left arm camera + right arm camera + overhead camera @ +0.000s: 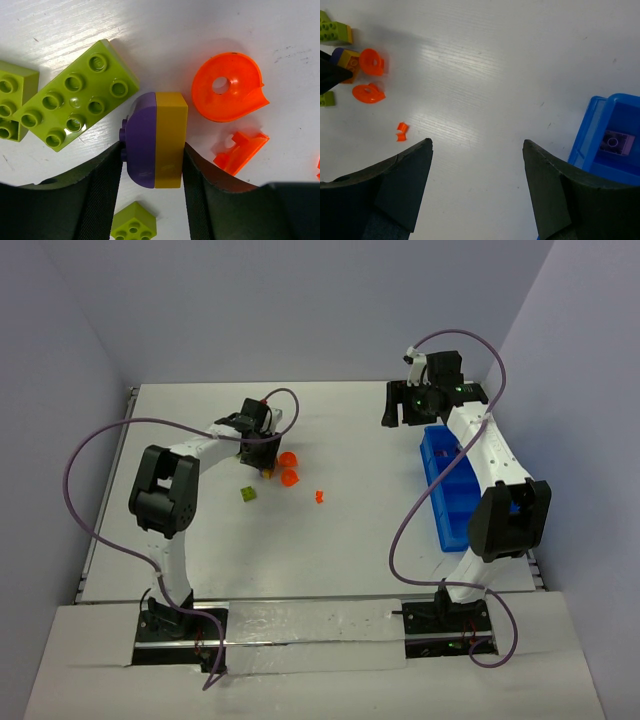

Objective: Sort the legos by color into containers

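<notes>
The left jaws are closing on the joined purple-and-yellow bricks (155, 140) on the desk. Lift straight up so the lime brick (75, 102) and orange piece (227, 87) flanking the jaws are not dragged. Right jaws hang released beside the blue tray (587, 132).

Your left arm (200, 448) and right arm (490, 450) both wear white shells between chunky black joint housings. A purple cable (72, 465) loops off each. Small green lights (416, 397) glow near one wrist. Your fingers (100, 195) are matte black with finely ribbed pads.
</notes>
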Controlling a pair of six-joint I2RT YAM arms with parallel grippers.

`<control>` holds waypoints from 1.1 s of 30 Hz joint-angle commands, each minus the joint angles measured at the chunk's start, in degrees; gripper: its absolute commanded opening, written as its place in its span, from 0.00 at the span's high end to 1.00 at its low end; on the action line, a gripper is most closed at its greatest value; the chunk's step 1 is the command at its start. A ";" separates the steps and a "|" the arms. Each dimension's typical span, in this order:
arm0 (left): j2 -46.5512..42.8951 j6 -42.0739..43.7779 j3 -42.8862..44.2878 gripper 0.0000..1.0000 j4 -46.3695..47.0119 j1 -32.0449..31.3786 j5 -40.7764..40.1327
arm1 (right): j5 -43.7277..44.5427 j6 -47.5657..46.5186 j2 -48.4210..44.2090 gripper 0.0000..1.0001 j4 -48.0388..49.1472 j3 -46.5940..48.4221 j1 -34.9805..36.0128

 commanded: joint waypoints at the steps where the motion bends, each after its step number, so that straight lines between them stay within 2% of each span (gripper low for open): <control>1: 1.01 -0.45 2.14 0.45 0.97 -0.51 -0.18 | -1.34 0.25 -1.59 0.20 0.63 2.55 0.00; 3: 1.02 0.07 2.08 0.47 1.19 -0.51 -0.09 | -1.49 0.27 -1.29 0.20 0.40 2.89 0.00; 5: 1.05 0.50 1.91 0.55 1.39 -0.51 0.59 | -1.85 0.32 -1.08 0.19 0.28 2.92 0.00; 6: 1.02 1.21 1.83 0.61 1.57 -0.51 1.10 | -2.18 0.36 -1.03 0.19 0.22 3.01 0.00; 9: -0.16 3.31 0.04 0.90 3.48 -0.51 2.46 | -3.95 0.26 -0.86 0.19 -0.48 3.53 0.00; 11: -1.98 5.37 -1.90 0.99 5.07 -0.51 2.13 | -6.36 -0.11 -0.89 0.19 -0.88 3.75 0.03; 17: -10.81 16.14 -6.27 1.00 7.81 -0.51 3.35 | -12.43 0.64 -2.18 0.19 -0.48 2.32 0.00; 20: -19.49 24.54 -9.75 1.00 8.65 -0.51 7.91 | -18.36 1.74 -2.75 0.19 -0.25 1.91 0.00; 21: -21.47 29.91 -10.69 1.00 8.67 -0.43 9.91 | -19.65 2.56 -2.75 0.19 -0.25 1.82 0.00; 22: -23.57 30.43 -11.65 1.00 8.51 -0.50 12.01 | -21.13 2.80 -2.75 0.19 -0.33 1.89 0.08; 26: -33.94 45.70 -17.19 1.00 7.83 -0.51 22.31 | -28.48 4.30 -2.42 0.19 -0.60 1.81 0.33; 28: -38.54 51.16 -18.53 1.00 5.08 -0.73 26.60 | -31.17 5.34 -1.81 0.19 -1.04 2.14 1.16; 33: -41.34 58.94 -16.59 1.00 -4.46 -1.40 34.48 | -33.18 7.75 -2.14 0.19 -0.17 1.64 4.12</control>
